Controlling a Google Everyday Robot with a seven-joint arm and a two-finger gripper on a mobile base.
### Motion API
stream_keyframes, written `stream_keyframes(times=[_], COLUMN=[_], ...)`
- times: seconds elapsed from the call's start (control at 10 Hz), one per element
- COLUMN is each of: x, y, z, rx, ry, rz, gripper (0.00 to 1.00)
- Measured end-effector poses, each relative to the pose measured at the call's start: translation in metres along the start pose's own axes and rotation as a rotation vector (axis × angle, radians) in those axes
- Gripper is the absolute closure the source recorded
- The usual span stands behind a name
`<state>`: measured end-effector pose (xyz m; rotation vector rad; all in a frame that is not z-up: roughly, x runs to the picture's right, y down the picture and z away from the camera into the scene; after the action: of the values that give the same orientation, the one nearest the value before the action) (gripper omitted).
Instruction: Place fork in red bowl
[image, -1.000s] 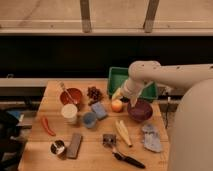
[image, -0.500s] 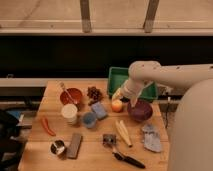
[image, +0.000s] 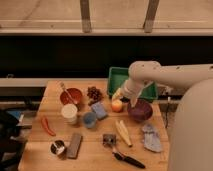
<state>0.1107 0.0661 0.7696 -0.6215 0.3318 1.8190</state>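
Note:
The red bowl (image: 73, 95) stands at the back left of the wooden table (image: 35, 132). A slim light utensil that looks like the fork (image: 64, 90) lies in it, with its handle sticking out over the rim to the upper left. My gripper (image: 120, 96) hangs far to the right of the bowl, in front of the green tray (image: 116, 76) and well above the table. Its jaws look open and hold nothing.
A dark purple bowl (image: 140, 110) sits under my forearm. A white cup (image: 69, 113), a blue cup (image: 89, 119), a blue sponge (image: 99, 110) and a bunch of dark red grapes crowd the middle. Nearer the front lie a red chili (image: 47, 126), a can (image: 58, 147), a banana (image: 123, 133) and a grey cloth (image: 151, 138).

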Motion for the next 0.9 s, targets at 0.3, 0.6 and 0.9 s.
stream_keyframes(times=[0.3, 0.6, 0.9], x=[0.000, 0.000, -0.004], y=[0.000, 0.000, 0.013], z=[0.000, 0.000, -0.001], rx=[0.000, 0.001, 0.021], ry=[0.000, 0.000, -0.032], rz=[0.000, 0.000, -0.045], gripper=[0.30, 0.30, 0.30])
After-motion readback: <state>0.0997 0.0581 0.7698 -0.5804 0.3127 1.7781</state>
